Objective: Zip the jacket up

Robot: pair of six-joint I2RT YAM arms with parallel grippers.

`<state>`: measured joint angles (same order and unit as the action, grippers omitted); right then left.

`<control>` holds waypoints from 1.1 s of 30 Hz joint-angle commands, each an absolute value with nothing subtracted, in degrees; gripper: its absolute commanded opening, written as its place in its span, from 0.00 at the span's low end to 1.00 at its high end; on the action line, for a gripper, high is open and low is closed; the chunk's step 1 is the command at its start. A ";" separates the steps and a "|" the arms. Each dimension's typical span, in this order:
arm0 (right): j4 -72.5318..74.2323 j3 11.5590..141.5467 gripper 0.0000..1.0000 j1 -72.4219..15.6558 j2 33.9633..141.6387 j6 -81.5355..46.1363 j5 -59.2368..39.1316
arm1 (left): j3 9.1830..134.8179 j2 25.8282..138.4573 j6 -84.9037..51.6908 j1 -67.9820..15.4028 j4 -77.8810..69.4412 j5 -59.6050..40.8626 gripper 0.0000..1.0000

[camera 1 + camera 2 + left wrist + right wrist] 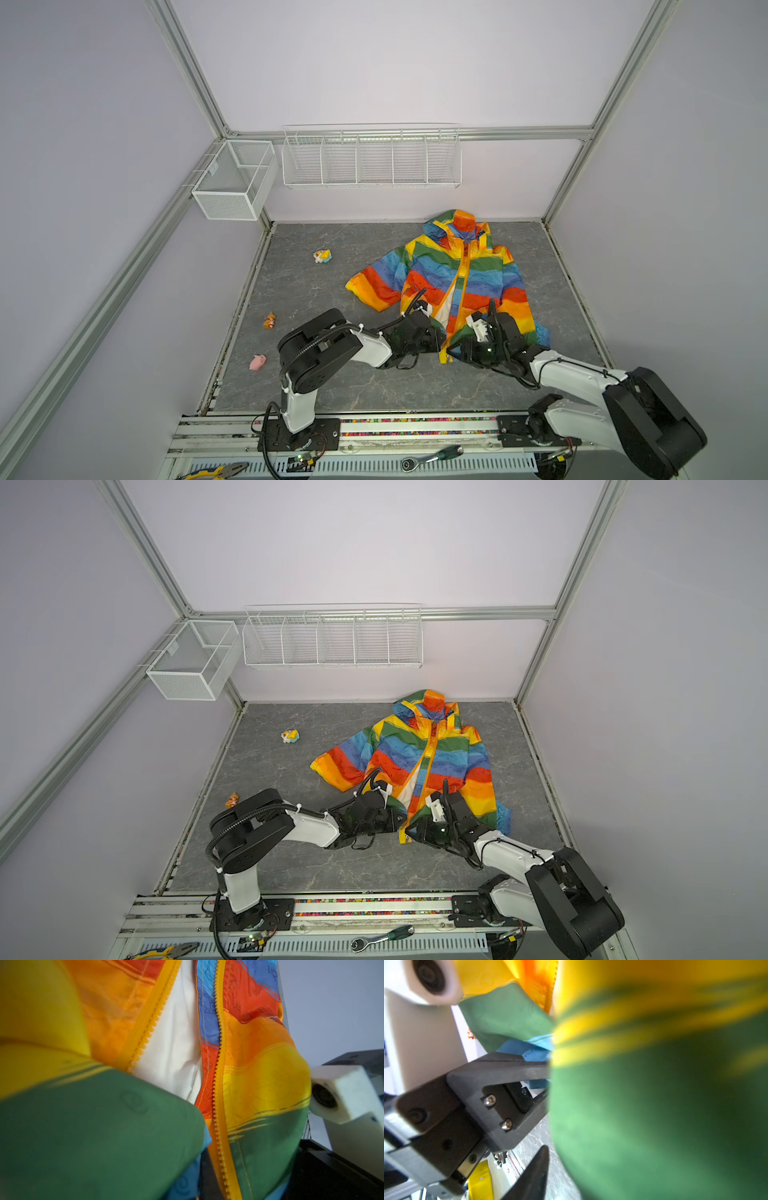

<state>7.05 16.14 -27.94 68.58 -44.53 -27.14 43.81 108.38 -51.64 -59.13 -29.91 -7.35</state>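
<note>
jacket [457,270] hem gripped by left fingers [517,1068], right fingers [533,1176] beside.

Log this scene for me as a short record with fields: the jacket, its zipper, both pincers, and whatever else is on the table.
jacket: rainbow-striped, spread on the grey table, hood at the far end
zipper: tooth rows apart at the lower front, cream lining between
left pincer: shut on the jacket at its hem
right pincer: at the hem beside it; grip hidden by fabric
other items: yellow toy, orange toy, pink toy, left of the jacket
</note>
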 commanded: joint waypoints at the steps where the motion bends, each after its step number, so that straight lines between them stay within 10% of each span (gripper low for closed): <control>1: 5.01 15.54 0.40 -27.72 67.93 -44.48 -26.17 | 42.80 109.78 -52.10 -58.62 -29.69 -6.15 0.00; 33: 4.52 15.12 0.20 -27.59 67.80 -39.82 -30.04 | 42.89 110.84 -53.29 -57.30 -29.97 -6.42 0.00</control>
